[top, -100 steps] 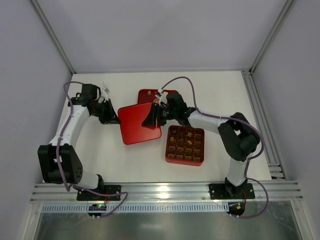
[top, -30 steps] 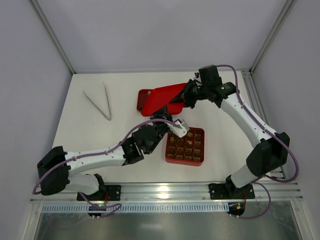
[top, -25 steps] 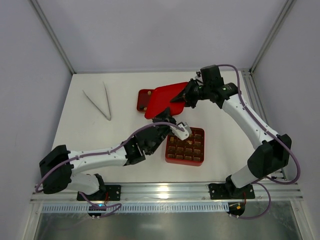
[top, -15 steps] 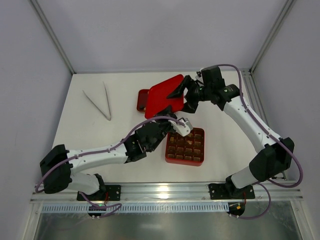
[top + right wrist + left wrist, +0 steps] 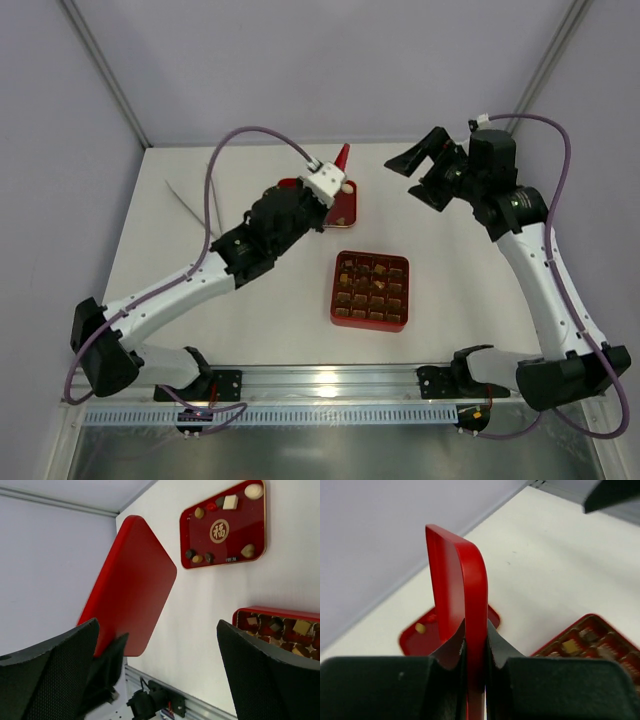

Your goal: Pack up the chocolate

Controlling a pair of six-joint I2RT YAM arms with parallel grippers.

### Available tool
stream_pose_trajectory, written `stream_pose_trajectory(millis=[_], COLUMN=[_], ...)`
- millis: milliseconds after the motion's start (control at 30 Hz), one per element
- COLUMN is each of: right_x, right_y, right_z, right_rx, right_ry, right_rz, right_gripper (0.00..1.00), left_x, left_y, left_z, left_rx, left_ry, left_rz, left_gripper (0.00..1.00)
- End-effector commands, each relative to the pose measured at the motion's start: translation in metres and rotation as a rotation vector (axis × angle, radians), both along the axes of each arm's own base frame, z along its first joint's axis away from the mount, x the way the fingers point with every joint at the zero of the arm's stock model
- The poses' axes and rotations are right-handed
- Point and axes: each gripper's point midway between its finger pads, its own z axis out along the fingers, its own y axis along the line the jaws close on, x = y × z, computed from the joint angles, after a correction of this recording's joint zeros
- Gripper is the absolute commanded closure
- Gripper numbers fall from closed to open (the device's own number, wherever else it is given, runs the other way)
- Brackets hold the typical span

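Note:
Chocolate pieces fill the red gridded box (image 5: 370,291), which the right wrist view shows at its right edge (image 5: 280,629). Several more chocolates (image 5: 230,502) lie loose in a shallow red tray (image 5: 235,545) with a gold emblem, also seen from above (image 5: 343,207). My left gripper (image 5: 475,630) is shut on the flat red lid (image 5: 462,580), holding it upright and edge-on above the tray. From above only the lid's tip (image 5: 341,156) shows past the left gripper (image 5: 330,180). My right gripper (image 5: 425,175) hangs open and empty to the right of the lid (image 5: 132,585).
Metal tweezers (image 5: 180,195) lie at the back left, partly behind the left arm's cable. Aluminium frame posts run along the right edge (image 5: 520,230). A rail (image 5: 330,380) with the arm bases borders the near edge.
The right gripper has opened, let go of the lid and pulled back to the right. The left arm has swung up and back, lifting the lid upright over the tray.

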Motion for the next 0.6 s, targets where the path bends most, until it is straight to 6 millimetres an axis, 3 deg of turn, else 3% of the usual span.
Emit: stream_pose_trajectory(millis=[0, 33, 67, 100, 133, 267, 333, 367, 400, 500, 567], right_x=[-0.005, -0.008, -0.009, -0.013, -0.016, -0.025, -0.033, -0.034, -0.04, -0.044, -0.048], right_y=[-0.021, -0.023, -0.027, -0.03, -0.032, -0.045, -0.048, -0.047, -0.047, -0.048, -0.05], right_z=[0.005, -0.005, -0.01, -0.01, -0.024, -0.046, -0.063, -0.067, -0.079, -0.092, -0.107], right_rx=[-0.101, -0.121, -0.154, -0.165, -0.183, -0.261, -0.29, -0.293, -0.302, -0.313, -0.33], right_ry=[-0.097, -0.086, -0.1, -0.117, -0.099, -0.124, -0.128, -0.139, -0.136, -0.136, -0.118], right_rz=[-0.052, -0.051, -0.05, -0.054, -0.054, -0.067, -0.05, -0.041, -0.024, -0.01, -0.006], right_gripper=[0.0, 0.0, 0.0, 0.0, 0.0, 0.0, 0.0, 0.0, 0.0, 0.0, 0.0], left_x=[-0.01, 0.0, -0.01, -0.01, -0.007, -0.022, -0.027, -0.03, -0.032, -0.033, -0.034], left_y=[-0.002, 0.008, -0.002, -0.002, 0.0, -0.021, -0.028, -0.035, -0.037, -0.043, -0.044], left_z=[0.034, 0.04, 0.04, 0.042, 0.045, 0.042, 0.024, 0.035, 0.017, 0.009, -0.009], left_rx=[-0.344, -0.479, -0.518, -0.563, -0.652, -0.796, -0.85, -0.944, -0.969, -1.064, -1.064], left_ry=[0.285, 0.39, 0.484, 0.535, 0.627, 0.862, 0.961, 1.007, 1.064, 1.148, 1.187], left_rz=[-0.072, -0.036, -0.139, -0.155, -0.148, -0.271, -0.29, -0.353, -0.347, -0.394, -0.378], left_gripper=[1.0, 1.0, 1.0, 1.0, 1.0, 1.0, 1.0, 1.0, 0.99, 1.0, 1.0])
